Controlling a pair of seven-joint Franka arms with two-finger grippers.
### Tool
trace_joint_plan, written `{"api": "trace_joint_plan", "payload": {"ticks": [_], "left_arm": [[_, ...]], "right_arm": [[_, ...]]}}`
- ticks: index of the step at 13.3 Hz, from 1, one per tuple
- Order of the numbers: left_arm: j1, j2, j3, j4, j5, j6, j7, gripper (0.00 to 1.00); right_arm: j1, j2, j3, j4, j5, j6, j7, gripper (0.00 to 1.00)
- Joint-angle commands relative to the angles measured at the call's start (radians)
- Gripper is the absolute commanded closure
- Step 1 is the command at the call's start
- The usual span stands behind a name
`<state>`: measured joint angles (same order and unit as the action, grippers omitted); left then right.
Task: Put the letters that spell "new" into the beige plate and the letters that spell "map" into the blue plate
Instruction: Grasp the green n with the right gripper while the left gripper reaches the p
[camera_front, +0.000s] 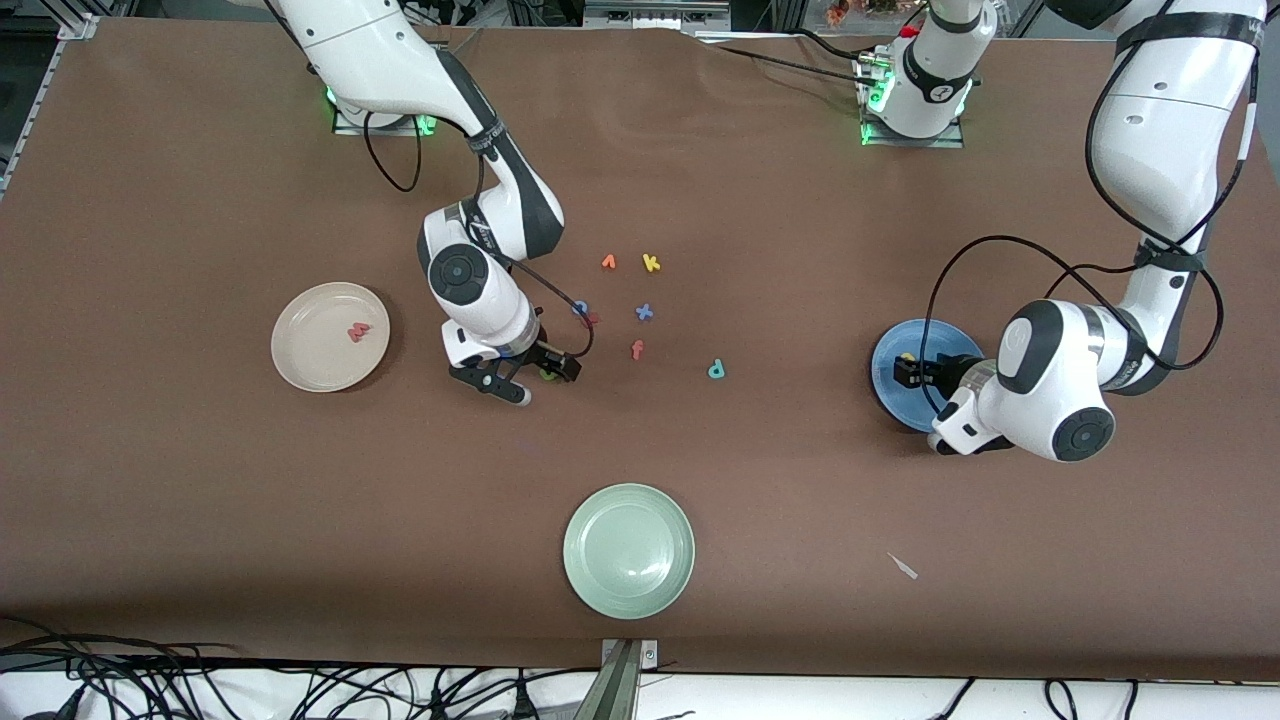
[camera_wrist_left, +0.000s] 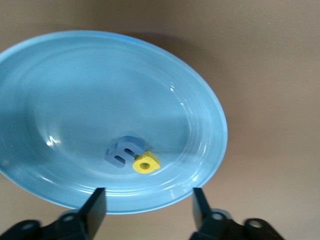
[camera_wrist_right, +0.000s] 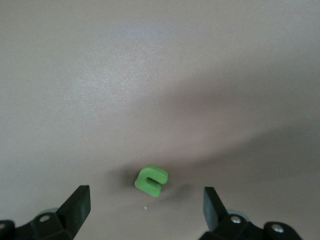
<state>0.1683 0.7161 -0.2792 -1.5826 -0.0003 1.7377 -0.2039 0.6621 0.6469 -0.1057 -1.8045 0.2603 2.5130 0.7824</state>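
I count three letters home: the w (camera_front: 358, 331) in the beige plate (camera_front: 300, 360), the m (camera_wrist_left: 122, 151) and a (camera_wrist_left: 146, 163) touching in the blue plate (camera_wrist_left: 200, 125). My left gripper (camera_wrist_left: 148, 210) hangs over that plate, jaws apart and empty. My right gripper (camera_wrist_right: 146, 210) hovers spread over the green n (camera_wrist_right: 151, 180). The p (camera_front: 716, 369) lies on the brown table (camera_front: 200, 500), well apart from the blue plate; I can't pick out the e among the loose letters. A green plate (camera_front: 628, 550) sits nearest the camera, cables along that edge.

Both arms wear glossy white shells with dark grey joint bands and round black caps. Loose black cables loop along each. Green lights glow at the bases. Each hand is black.
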Motion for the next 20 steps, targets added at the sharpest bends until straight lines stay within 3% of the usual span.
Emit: {"api": "trace_joint_plan", "payload": {"ticks": [1,5,7,12,15,17,20], "left_arm": [[-0.019,-0.02,-0.014,-0.005,0.013,-0.018,0.009,0.0],[-0.099,-0.02,-0.121,-0.004,0.003,0.011,-0.151,0.0],[-0.173,-0.015,-0.127,-0.004,0.003,0.072,-0.285,0.0],[-0.311,-0.001,-0.127,-0.02,0.002,0.333,-0.33,0.01],[-0.348,0.029,-0.126,-0.025,0.011,0.436,-0.373,0.1],[-0.377,0.037,-0.117,-0.028,0.016,0.479,-0.374,0.24],[-0.397,0.063,-0.113,-0.03,0.019,0.529,-0.391,0.26]], "right_arm": [[0.008,0.04,-0.005,0.043,0.022,0.0,-0.008,0.01],[0.007,0.05,0.0,0.048,0.03,-0.02,-0.011,0.13],[0.007,0.051,0.0,0.05,0.031,-0.031,-0.011,0.22],[0.005,0.056,0.0,0.065,0.036,-0.054,-0.011,0.43],[0.005,0.057,0.0,0.065,0.036,-0.054,-0.009,0.54],[0.005,0.06,0.0,0.065,0.036,-0.054,-0.011,0.57],[0.007,0.066,0.0,0.065,0.036,-0.054,-0.011,0.64]]}}
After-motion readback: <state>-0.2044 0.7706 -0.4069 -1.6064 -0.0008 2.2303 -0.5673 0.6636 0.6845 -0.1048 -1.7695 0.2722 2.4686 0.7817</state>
